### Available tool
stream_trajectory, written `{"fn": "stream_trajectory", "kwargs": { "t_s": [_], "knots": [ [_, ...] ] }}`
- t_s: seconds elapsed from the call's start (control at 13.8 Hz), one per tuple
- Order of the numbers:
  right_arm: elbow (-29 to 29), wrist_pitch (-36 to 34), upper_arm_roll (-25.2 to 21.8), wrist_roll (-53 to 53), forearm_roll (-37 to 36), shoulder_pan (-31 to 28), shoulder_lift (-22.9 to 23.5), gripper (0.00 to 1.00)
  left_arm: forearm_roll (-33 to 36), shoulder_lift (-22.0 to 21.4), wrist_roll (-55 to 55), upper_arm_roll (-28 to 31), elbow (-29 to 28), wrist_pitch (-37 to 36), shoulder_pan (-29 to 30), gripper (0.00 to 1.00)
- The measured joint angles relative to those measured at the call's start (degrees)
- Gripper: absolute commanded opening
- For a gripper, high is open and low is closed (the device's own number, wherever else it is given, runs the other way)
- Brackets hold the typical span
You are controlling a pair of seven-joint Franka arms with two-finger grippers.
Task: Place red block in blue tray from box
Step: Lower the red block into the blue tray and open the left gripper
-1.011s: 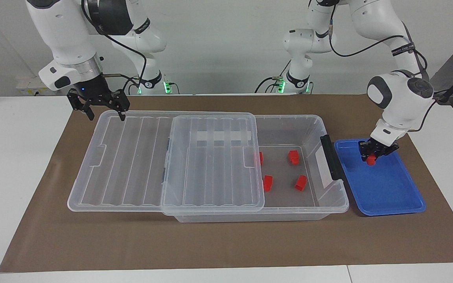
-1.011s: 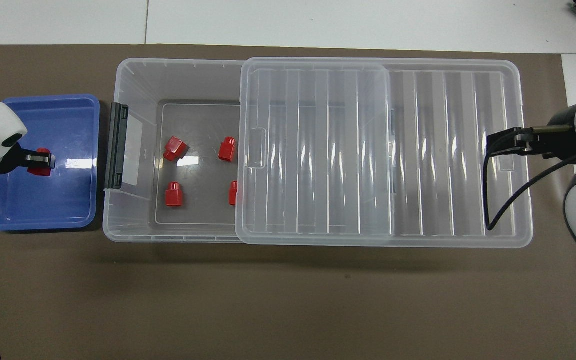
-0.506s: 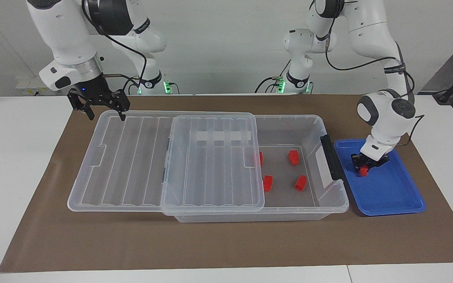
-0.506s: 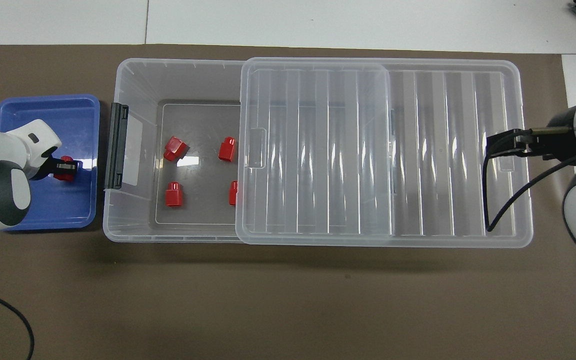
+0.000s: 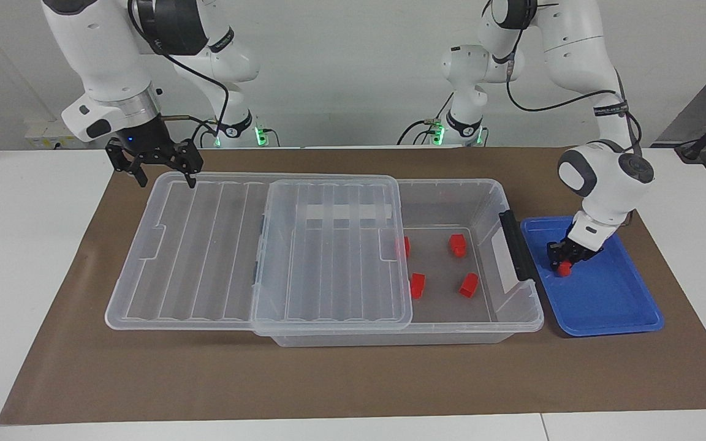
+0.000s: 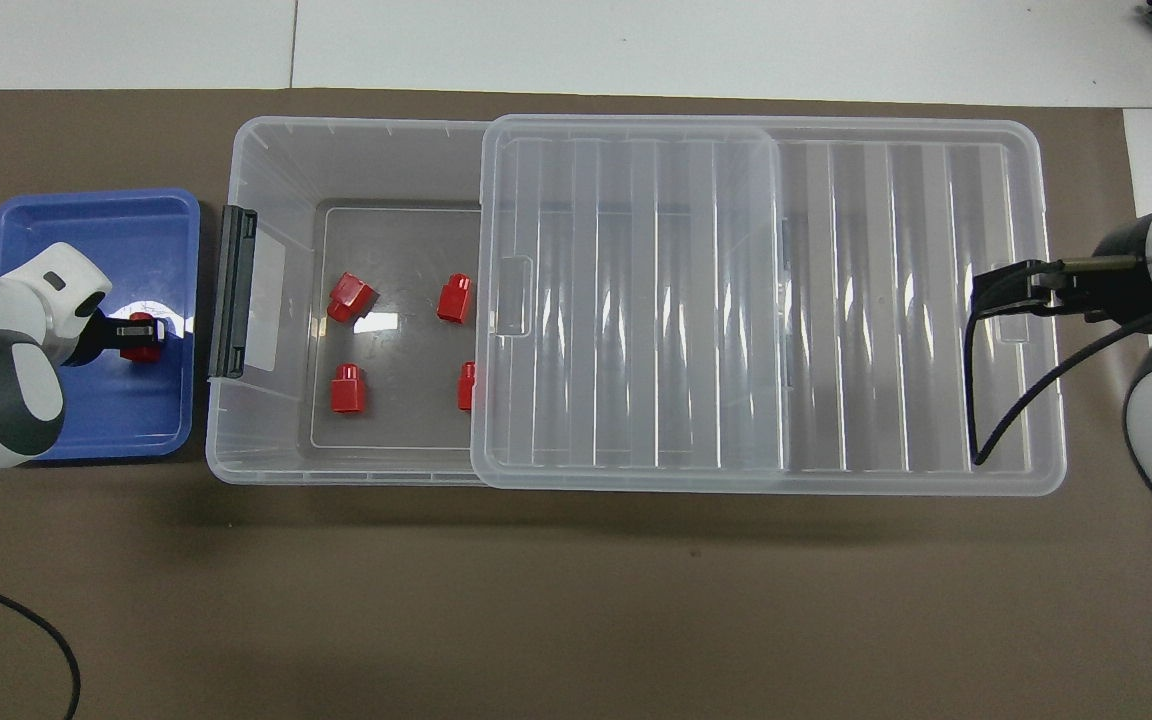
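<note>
Left gripper: you see it low inside the blue tray, fingers clamped on the red block; whether the block touches the tray floor cannot be told.
Red block: held in the part of the tray toward the box, roughly midway along the tray's length.
Blue tray: you find it on the brown mat at the left arm's end of the table, just beside the box's black clip handle.
Right gripper: jaws spread wide, holding nothing; it hangs high over the lid, about midway between its long edges, at the right arm's end; the arm waits.
Lid: slid toward the right arm's end, it covers about half of the box and overhangs it.
Other blocks: four red ones lie on the box floor in the uncovered part; one sits partly under the lid's edge.
Obstructions: note the box wall and clip handle standing between those blocks and the tray.
</note>
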Motion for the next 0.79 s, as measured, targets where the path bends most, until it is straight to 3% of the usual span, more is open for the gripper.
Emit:
{"fn": "stream_trajectory", "kwargs": {
  "t_s": [0.07,0.14,0.22,0.29,0.58,0.79],
  "knots": [
    [0.0,0.0,0.0,0.0,0.0,0.0,0.0,1.00,0.0,-0.1,0.0,0.0,-0.2,0.4,0.0,0.00],
    [0.0,0.0,0.0,0.0,0.0,0.0,0.0,1.00,0.0,-0.1,0.1,0.0,-0.3,0.5,0.0,0.35],
    [-0.1,0.0,0.0,0.0,0.0,0.0,0.0,1.00,0.0,-0.2,0.3,0.0,-0.4,0.6,-0.1,0.84],
    [-0.1,0.0,-0.1,0.0,0.0,-0.1,0.0,1.00,0.0,-0.2,0.8,0.0,-0.4,0.7,-0.1,1.00],
    [-0.2,0.0,-0.1,0.0,0.0,-0.1,-0.1,1.00,-0.1,-0.1,1.7,0.0,0.3,-1.0,-0.1,1.00],
    [-0.6,0.0,-0.2,0.0,0.0,-0.5,-0.3,0.99,-0.2,-0.1,1.8,0.9,7.8,-14.4,-0.4,1.00]
  ]
}}
